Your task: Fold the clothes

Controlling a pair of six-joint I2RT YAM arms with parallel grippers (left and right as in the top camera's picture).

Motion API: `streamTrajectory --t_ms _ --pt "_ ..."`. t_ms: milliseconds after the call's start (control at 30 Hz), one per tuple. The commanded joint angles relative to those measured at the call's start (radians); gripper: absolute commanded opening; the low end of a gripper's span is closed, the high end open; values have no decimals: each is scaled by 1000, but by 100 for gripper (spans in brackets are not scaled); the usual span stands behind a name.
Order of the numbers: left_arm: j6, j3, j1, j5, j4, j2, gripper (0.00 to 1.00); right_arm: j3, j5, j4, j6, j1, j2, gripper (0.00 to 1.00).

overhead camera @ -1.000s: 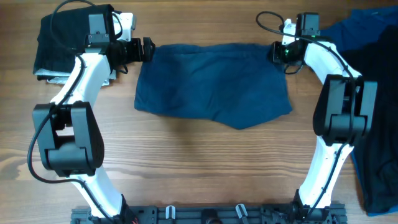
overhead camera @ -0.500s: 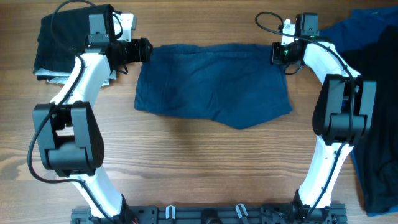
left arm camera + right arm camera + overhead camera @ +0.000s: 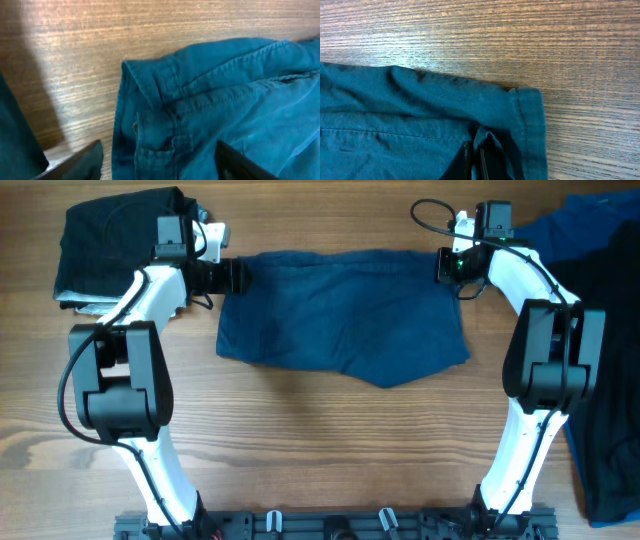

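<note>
Navy shorts (image 3: 345, 315) lie flat at upper mid-frame, waistband along the top edge. Right gripper (image 3: 475, 157) is pinched tight on the upper-right waistband corner. Left gripper (image 3: 160, 160) has its jaws apart, straddling the upper-left corner (nothing gripped). Likely both corners are needed for an even fold.

The top camera looks straight down from high up. It sees the whole surface (image 3: 320, 440), both arms and all of the shorts (image 3: 345, 315). The left wrist camera sits very close behind the left claw (image 3: 157, 150) and looks down at one top corner of the shorts. The right wrist camera, just as close behind the right claw (image 3: 474, 152), looks at the other top corner. All three views share the shorts and the surface.
</note>
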Motion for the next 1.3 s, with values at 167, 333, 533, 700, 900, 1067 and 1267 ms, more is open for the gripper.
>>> streamTrajectory --t_ms 167,333,533,700,900,1067,1267 --pt "5 16 -9 64 -3 16 52 -6 -15 -4 1 3 25 7" --pt "5 16 -10 64 -11 17 50 -6 -15 -5 1 3 26 7" --pt "5 16 -11 63 -16 17 51 -6 -15 -7 1 3 26 7" --pt "5 16 -10 56 -10 42 48 -6 -15 -9 2 3 26 7" --pt "5 16 -11 56 -26 46 26 -6 -15 -16 2 3 26 7" --pt "5 16 -11 57 -21 51 4 -6 -15 -15 1 3 26 8" --pt "5 17 -11 68 -23 0 4 -3 -15 -13 2 3 24 4"
